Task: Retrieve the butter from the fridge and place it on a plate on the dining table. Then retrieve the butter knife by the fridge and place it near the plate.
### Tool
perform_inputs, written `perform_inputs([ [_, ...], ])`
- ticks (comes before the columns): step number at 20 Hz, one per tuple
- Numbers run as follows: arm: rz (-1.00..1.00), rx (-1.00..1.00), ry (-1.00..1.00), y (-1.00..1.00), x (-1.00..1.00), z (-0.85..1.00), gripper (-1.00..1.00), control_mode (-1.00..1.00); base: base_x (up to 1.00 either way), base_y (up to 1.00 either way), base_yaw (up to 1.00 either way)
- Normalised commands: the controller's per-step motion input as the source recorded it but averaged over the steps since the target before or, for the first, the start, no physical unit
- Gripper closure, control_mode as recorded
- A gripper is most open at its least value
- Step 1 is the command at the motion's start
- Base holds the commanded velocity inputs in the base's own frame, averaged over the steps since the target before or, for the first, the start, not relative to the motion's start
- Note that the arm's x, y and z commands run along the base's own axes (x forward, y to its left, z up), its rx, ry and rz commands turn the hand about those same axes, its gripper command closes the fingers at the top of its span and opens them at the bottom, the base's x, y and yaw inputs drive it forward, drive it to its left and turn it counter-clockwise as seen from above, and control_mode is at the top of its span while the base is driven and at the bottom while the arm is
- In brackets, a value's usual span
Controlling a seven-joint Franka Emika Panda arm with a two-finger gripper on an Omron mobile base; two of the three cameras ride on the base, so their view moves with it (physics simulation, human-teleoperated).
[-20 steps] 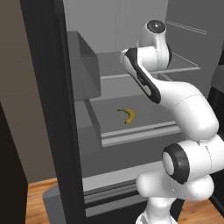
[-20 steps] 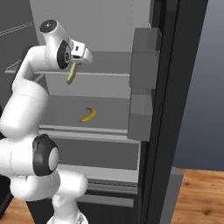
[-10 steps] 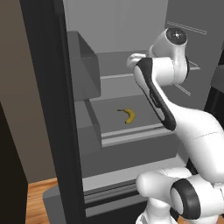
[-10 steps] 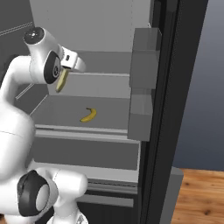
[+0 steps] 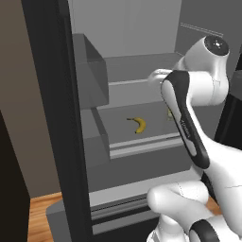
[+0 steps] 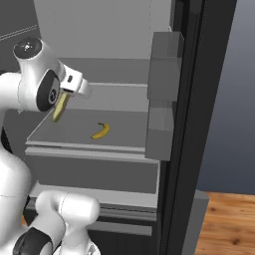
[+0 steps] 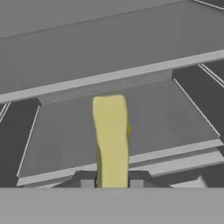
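While the gripper (image 7: 112,183) stays out of focus low in the hand view, its jaws clamp the butter (image 7: 111,140) above the fridge (image 6: 119,129) shelf holding a banana (image 6: 101,131).

The white arm rises from its base and folds at a dark elbow joint, the forearm climbing steeply to the wrist, which sits high with its round cap uppermost. From the wrist the hand turns forward and downward. In the right base view the gripper (image 6: 62,105) sticks out to the right of the dark wrist joint, the butter pointing down and a little to the side. Its fingers are drawn close together, clamped on the butter (image 6: 61,106), a straight yellow stick that juts out past them. In the hand view the butter (image 7: 111,140) stands straight up from between the fingers (image 7: 88,183), whose tips barely show at the bottom.
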Motion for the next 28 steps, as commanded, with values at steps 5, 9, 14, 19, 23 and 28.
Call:
perform_inputs([
  [5,0.08,0.0,0.37,0.0,-0.15,0.0,1.0,-1.0,0.0,0.0,0.0],
  [9,0.03,-0.08,0.32,0.0,-0.09,-0.06,1.0,-1.0,0.0,0.0,0.0],
  [14,0.0,-0.14,0.07,0.0,-0.15,-0.39,1.0,-1.0,0.0,0.0,0.0],
  [19,0.0,-0.1,0.0,0.0,-0.22,-0.41,1.0,-1.0,0.0,0.0,0.0],
  [23,0.03,0.0,-0.05,0.0,-0.39,-0.13,1.0,-1.0,0.0,0.0,0.0],
  [28,0.07,0.0,-0.15,0.0,-0.44,0.0,1.0,-1.0,0.0,0.0,0.0],
])
